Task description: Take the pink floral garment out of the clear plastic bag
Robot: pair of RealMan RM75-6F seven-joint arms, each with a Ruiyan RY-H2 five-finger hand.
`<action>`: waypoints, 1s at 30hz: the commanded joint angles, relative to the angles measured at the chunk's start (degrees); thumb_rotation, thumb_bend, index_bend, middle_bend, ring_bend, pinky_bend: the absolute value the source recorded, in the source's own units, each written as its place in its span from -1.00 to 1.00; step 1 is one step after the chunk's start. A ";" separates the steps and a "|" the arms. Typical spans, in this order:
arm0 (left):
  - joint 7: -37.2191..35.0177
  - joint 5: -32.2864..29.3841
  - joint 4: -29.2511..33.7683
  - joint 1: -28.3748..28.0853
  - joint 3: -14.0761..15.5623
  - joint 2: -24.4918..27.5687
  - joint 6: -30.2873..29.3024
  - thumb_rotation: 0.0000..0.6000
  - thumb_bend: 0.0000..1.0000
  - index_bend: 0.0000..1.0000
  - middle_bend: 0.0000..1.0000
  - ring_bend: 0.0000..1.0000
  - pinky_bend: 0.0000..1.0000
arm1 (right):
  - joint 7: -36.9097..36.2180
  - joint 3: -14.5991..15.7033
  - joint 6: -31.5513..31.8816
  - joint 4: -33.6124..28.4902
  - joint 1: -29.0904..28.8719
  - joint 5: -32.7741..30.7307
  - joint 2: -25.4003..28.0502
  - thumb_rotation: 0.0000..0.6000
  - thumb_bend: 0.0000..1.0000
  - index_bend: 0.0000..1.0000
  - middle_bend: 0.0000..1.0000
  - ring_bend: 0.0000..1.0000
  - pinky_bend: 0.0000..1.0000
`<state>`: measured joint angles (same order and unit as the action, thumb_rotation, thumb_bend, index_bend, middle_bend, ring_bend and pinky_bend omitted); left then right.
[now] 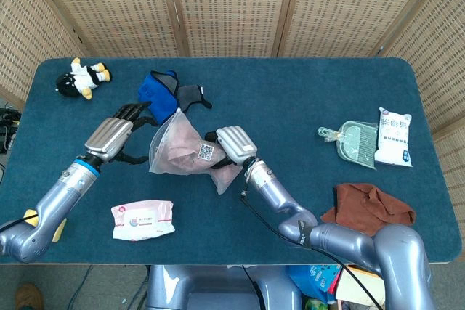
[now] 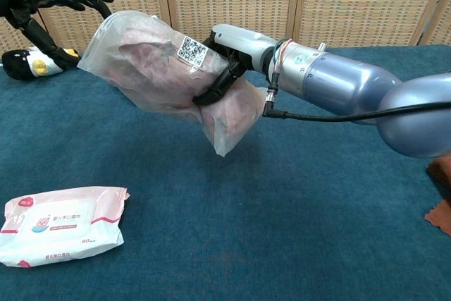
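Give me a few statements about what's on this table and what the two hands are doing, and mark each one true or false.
1. The right hand holds the bag up off the table. True.
2. The pink garment lies spread on the table, out of the bag. False: it is inside the bag.
3. The left hand is open, beside the bag's end. True.
4. The wipes pack sits at the far edge, next to the toy penguin. False: it lies near the front edge, far from the penguin.
5. A brown cloth lies at the robot's right. True.
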<state>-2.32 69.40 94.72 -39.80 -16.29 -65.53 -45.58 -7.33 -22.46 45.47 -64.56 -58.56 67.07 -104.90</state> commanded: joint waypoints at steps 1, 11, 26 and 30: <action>-0.71 -0.08 -1.21 -0.76 0.06 -1.88 -0.72 1.00 -0.55 -0.41 -1.00 -1.00 -1.00 | -0.23 0.23 0.42 -0.07 -0.02 0.45 -0.19 1.00 0.20 0.26 0.29 0.23 0.39; -4.74 0.21 -0.35 -1.34 -0.91 -0.23 -1.03 1.00 -0.55 -0.35 -1.00 -1.00 -1.00 | 0.96 1.75 1.24 -1.36 -0.23 2.40 0.32 1.00 0.20 0.26 0.29 0.23 0.39; -5.93 -3.89 2.86 -3.23 -0.24 4.34 4.08 1.00 -0.55 -0.34 -1.00 -1.00 -1.00 | 2.71 2.67 1.33 -0.39 -0.56 2.32 0.13 1.00 0.20 0.26 0.29 0.23 0.39; -6.58 -3.95 2.62 -3.68 0.40 3.57 5.10 1.00 -0.55 -0.32 -1.00 -1.00 -1.00 | 2.77 2.47 1.24 -0.16 -0.54 1.82 0.19 1.00 0.20 0.26 0.29 0.23 0.39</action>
<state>-8.88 65.45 97.41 -43.40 -15.99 -61.87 -40.58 -4.56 -19.94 46.72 -64.75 -59.11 68.94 -104.72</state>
